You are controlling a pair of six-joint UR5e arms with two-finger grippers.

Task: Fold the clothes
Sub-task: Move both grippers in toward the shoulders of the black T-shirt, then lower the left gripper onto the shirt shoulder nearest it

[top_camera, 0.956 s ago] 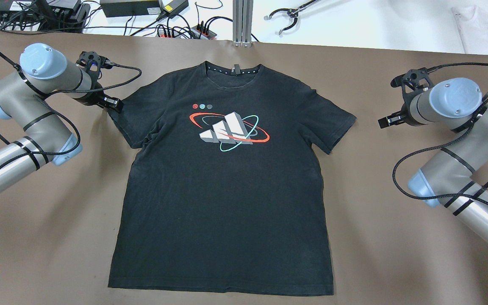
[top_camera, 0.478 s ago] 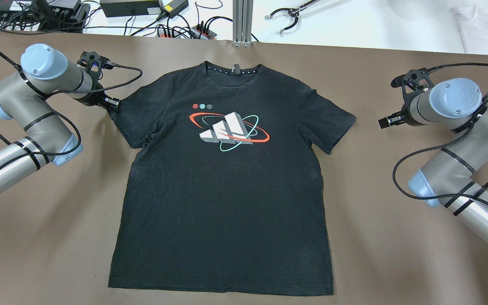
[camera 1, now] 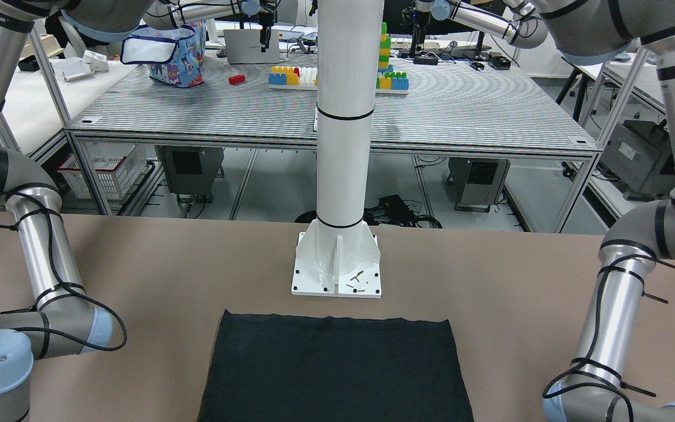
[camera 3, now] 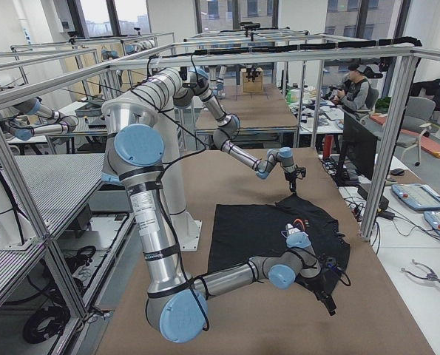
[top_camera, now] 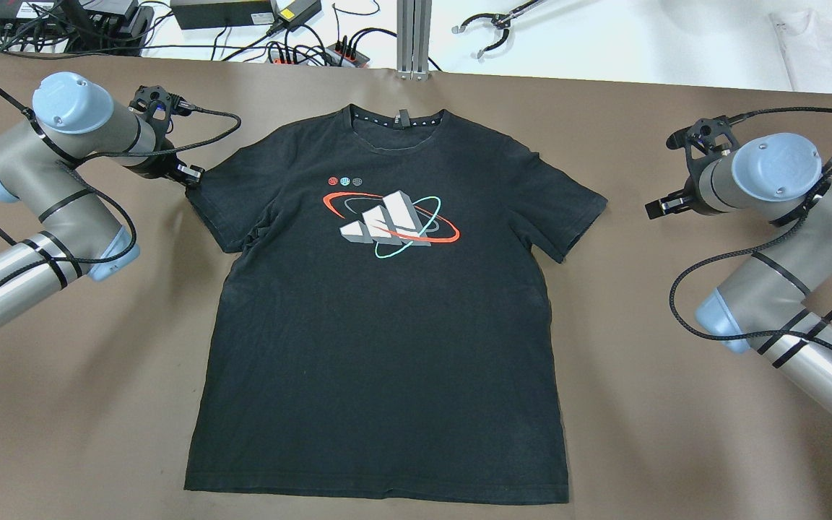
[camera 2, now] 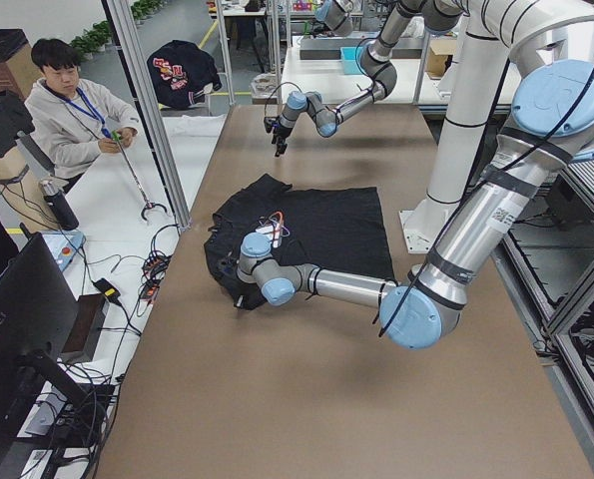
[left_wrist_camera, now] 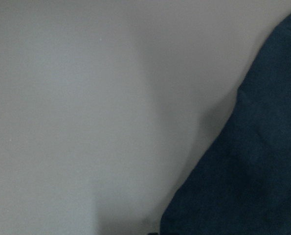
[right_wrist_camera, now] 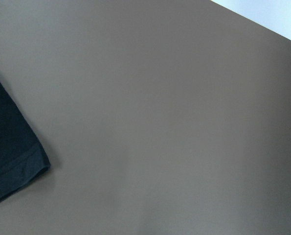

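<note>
The black T-shirt (top_camera: 387, 347) is lying flat at the centre of our brown desk (top_camera: 676, 448), collar toward the far edge, cables (top_camera: 300, 43) trailing beyond it. Our left fingers (top_camera: 191, 173) are sitting at a sleeve's edge and our right fingers (top_camera: 658, 207) are hanging clear. Whether either pair is parted we cannot tell.

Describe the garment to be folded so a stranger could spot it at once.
On the brown table, at its middle, a black T-shirt lies spread flat, collar toward the far edge. Its chest print of white bars ringed in red and teal sets it apart from the white garment lying beyond the table's far edge.
</note>
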